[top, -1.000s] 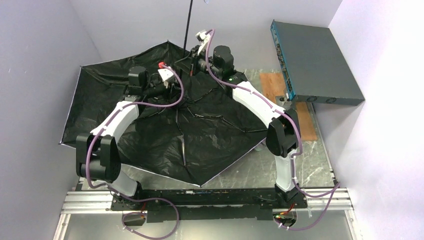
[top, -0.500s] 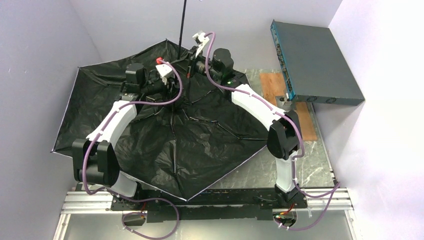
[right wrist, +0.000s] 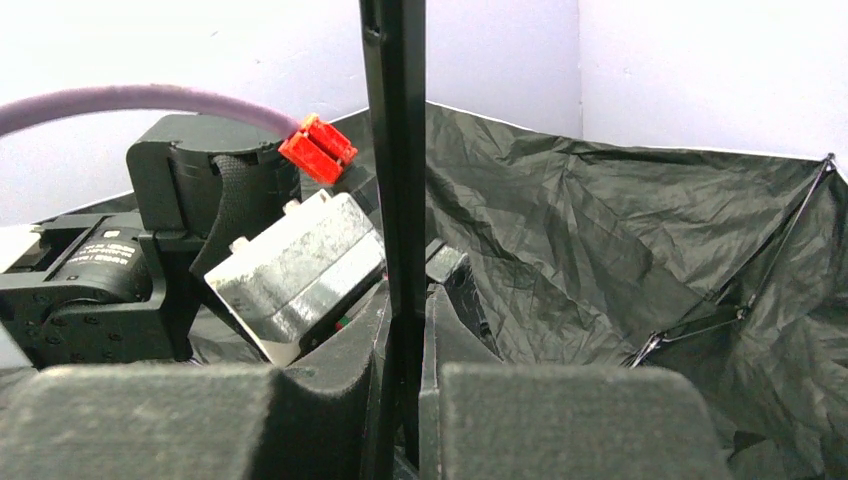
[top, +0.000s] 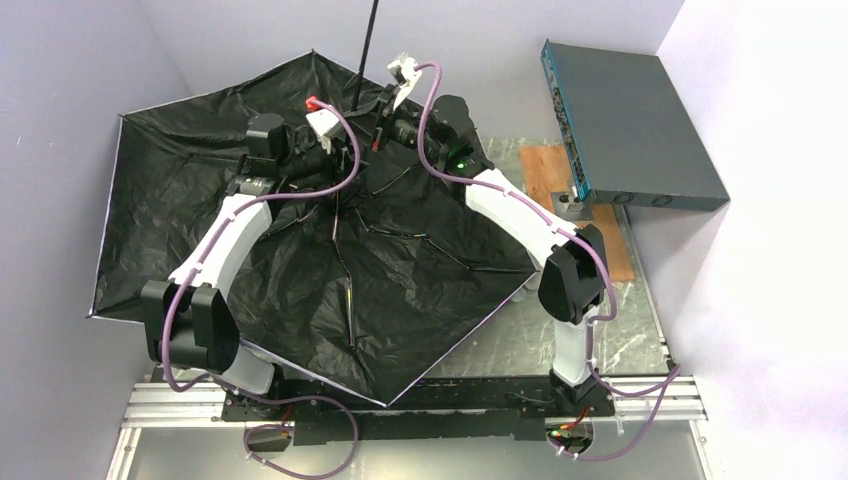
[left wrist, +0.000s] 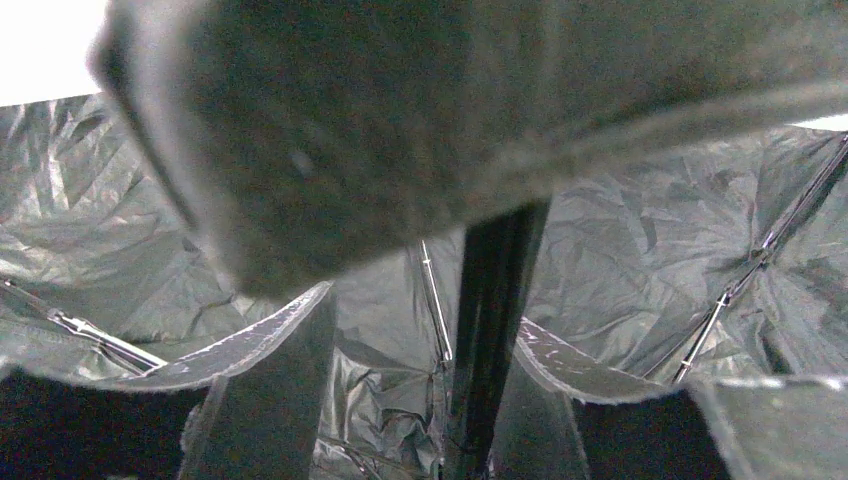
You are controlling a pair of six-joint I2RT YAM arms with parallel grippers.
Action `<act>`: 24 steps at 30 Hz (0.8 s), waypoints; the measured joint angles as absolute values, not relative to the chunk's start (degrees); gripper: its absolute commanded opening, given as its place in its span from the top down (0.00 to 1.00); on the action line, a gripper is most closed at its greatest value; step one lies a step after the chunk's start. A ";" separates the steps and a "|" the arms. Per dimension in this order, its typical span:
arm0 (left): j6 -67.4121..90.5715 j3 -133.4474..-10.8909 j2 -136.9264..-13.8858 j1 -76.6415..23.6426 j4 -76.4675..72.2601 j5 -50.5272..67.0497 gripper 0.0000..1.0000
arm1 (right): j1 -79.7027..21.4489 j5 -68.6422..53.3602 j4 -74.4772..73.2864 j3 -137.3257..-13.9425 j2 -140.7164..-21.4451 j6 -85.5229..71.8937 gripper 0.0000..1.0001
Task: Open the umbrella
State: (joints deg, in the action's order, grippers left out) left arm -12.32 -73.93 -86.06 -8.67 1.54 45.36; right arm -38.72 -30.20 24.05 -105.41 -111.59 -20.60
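The umbrella point(top: 200, 220) lies spread upside down over the table's left and middle, black lining and thin ribs facing up, pale edge showing. Its thin black shaft point(top: 366, 50) rises out of the top view. My right gripper point(top: 382, 128) is shut on the shaft point(right wrist: 395, 150), pads pressed on both sides at the gripper point(right wrist: 405, 400). My left gripper point(top: 345, 168) sits lower, near the hub. In the left wrist view the gripper point(left wrist: 425, 380) is open: the shaft point(left wrist: 495, 300) stands between the fingers point(left wrist: 265, 390), closer to the right one, with a gap on the left. The handle is out of view.
A dark grey flat box point(top: 630, 120) lies at the back right, with a brown wooden board point(top: 548, 170) under its near corner. The shiny table surface point(top: 620, 330) shows at the right. Pale walls stand close on the left, back and right.
The canopy has spread wider toward the left and back walls. My left gripper has opened off the shaft. The right gripper has stayed shut on the shaft.
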 measured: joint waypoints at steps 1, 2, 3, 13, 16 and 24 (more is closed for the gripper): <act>-12.38 -74.30 -86.02 -8.67 1.76 45.36 0.37 | -38.74 -30.20 24.10 -105.41 -111.50 -20.56 1.00; -12.51 -74.65 -85.95 -8.67 1.98 45.32 0.37 | -38.83 -30.20 24.12 -105.36 -111.42 -20.51 1.00; -12.64 -75.05 -85.80 -8.67 2.31 45.17 0.37 | -38.85 -30.20 24.12 -105.34 -111.39 -20.45 1.00; -16.43 -76.84 -82.78 -8.67 6.76 43.66 0.52 | -39.09 -30.22 24.08 -104.49 -111.37 -19.31 1.00; -17.93 -77.95 -82.70 -8.60 8.69 43.68 0.63 | -39.11 -30.20 24.10 -104.49 -111.35 -19.18 1.00; -22.09 -77.95 -83.81 -7.84 13.69 45.30 0.67 | -39.18 -29.87 23.59 -104.51 -111.37 -18.94 1.00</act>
State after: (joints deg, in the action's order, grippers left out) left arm -22.09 -77.95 -83.81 -7.84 13.69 45.30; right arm -39.18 -29.87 23.59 -104.51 -111.37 -18.94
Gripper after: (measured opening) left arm 0.334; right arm 0.089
